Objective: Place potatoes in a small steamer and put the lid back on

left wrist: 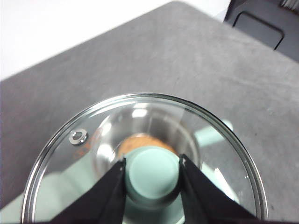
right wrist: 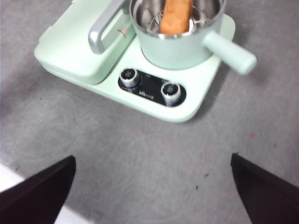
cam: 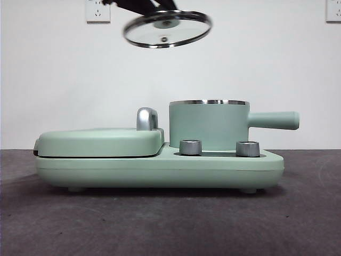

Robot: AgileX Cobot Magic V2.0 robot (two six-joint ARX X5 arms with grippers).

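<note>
My left gripper (left wrist: 153,169) is shut on the mint-green knob (left wrist: 153,173) of the glass lid (left wrist: 93,140). It holds the lid (cam: 167,29) tilted high in the air, above and a little left of the small steamer (cam: 209,125). The orange-brown potato (right wrist: 176,16) lies inside the open steamer (right wrist: 175,44) on a steel rack; it shows faintly through the lid glass in the left wrist view (left wrist: 138,141). My right gripper (right wrist: 154,186) is open and empty, raised over the table in front of the appliance.
The steamer sits on a mint-green base (cam: 160,168) with two steel dials (cam: 191,147). A flat mint-green griddle cover (cam: 98,141) with a chrome handle (cam: 146,118) lies left of the pot. The pot's side handle (cam: 274,120) points right. A dark box (left wrist: 261,23) stands off the table.
</note>
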